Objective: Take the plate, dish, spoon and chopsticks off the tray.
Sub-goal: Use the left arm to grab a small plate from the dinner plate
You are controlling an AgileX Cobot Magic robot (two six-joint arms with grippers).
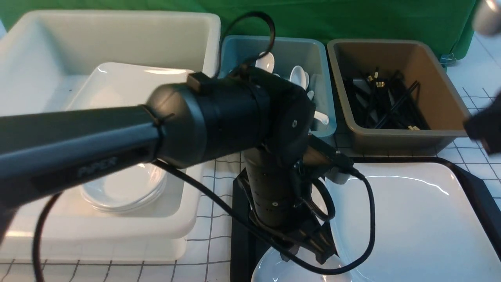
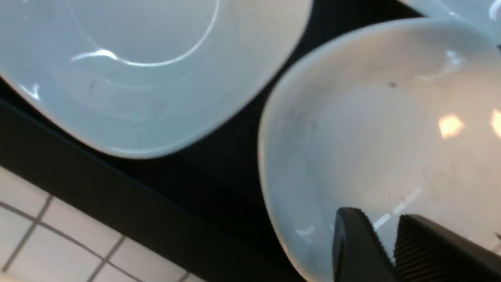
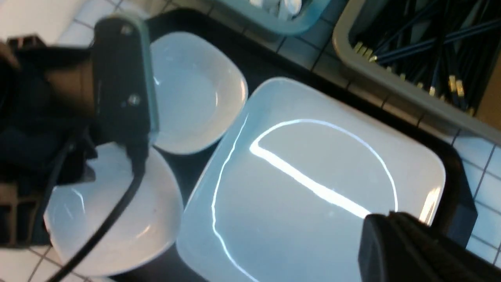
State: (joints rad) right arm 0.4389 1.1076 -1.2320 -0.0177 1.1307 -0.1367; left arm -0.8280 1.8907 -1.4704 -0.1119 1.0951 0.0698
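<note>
Near dish (image 1: 274, 270) sits along the left edge of the tray (image 1: 239, 227). Left jaws (image 1: 307, 256) are parted a little over it, no grip visible; likely the next pick. Expect light, rigid, slick glaze, chips if knocked: take the raised rim, one finger inside, one outside, squeeze gently. Plate (image 1: 411, 227) fills the tray's right side, close to the right edge. Wide and probably the heaviest, low rim, will want to tip off a one-sided pinch; grab mid-edge, lift level, maybe both arms. Right jaws (image 3: 391, 219) are pressed together above it, nothing seen in them. Second dish (image 3: 191, 94) is at the tray's far-left corner, same rim grip. Farther off, past the tray's far edge: spoons (image 1: 298, 76) in the blue bin, chopsticks (image 1: 395, 105) in the brown one. None spotted on the tray.
</note>
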